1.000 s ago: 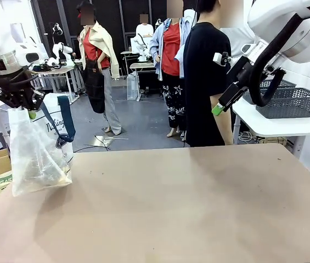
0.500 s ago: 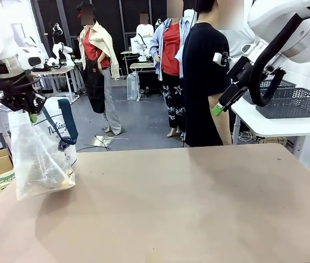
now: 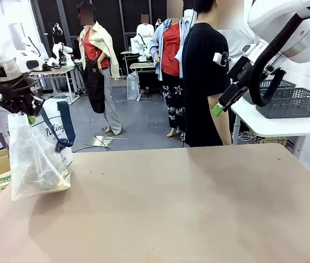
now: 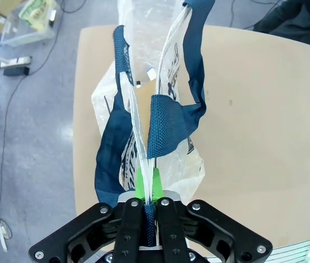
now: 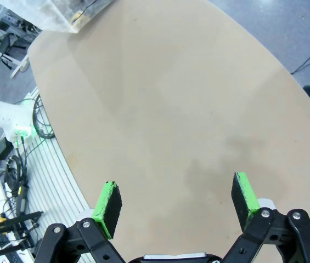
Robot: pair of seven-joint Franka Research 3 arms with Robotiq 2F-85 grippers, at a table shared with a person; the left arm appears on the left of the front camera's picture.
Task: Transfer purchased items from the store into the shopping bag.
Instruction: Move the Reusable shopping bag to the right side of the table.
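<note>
At the left edge of the front view, the left end effector (image 3: 27,114) hangs above the counter (image 3: 187,203), its green pads pressed together on the top of the shopping bag (image 3: 34,161). From that pinch the translucent bag droops down, and its lower end hangs just above the counter's far-left corner. A navy handle (image 3: 66,121) loops off the bag's right side, with navy script print beside it. Brownish and pale goods, the purchased items (image 3: 48,178), sit low inside the bag; their details are unclear through the plastic.

Seen from the left wrist view, the left end effector (image 4: 145,189) clamps a thin fold of the shopping bag (image 4: 171,159) between the closed pads, and two navy handles (image 4: 168,129) hang to either side of that fold.

Toward the upper right of the front view, the right end effector (image 3: 220,105) is raised clear of the counter, close to a person in a black shirt (image 3: 201,76) at the far side. A dark grey basket (image 3: 289,101) stands on a white side table behind it. From the right wrist view, the right end effector (image 5: 178,200) has its fingers spread wide with nothing between them, above the bare counter (image 5: 187,109).
</note>
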